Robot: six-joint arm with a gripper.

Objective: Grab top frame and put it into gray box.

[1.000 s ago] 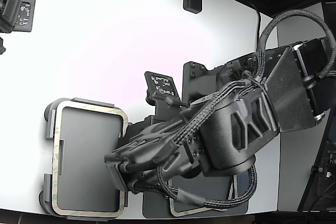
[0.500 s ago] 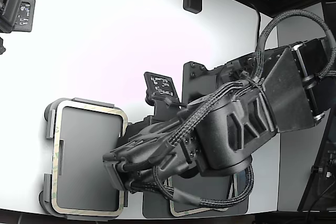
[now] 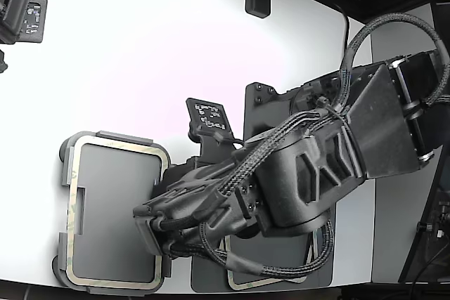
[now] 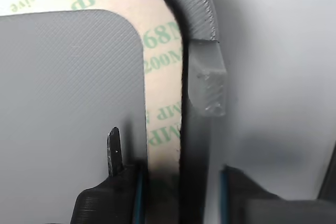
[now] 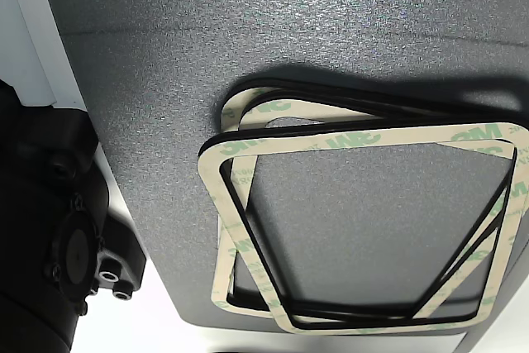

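One top frame is lying in the one gray box at the exterior view's lower left of the desk. End effector is straddling its right edge, fingers spread, not visibly clamping. At least two spare frames are sitting overlapped on the dark mat.

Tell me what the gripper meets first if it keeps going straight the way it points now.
Probably the top frame lying in the gray box: in the wrist view the gripper straddles the frame's strip and the box's rim. Whether it already touches is unclear.
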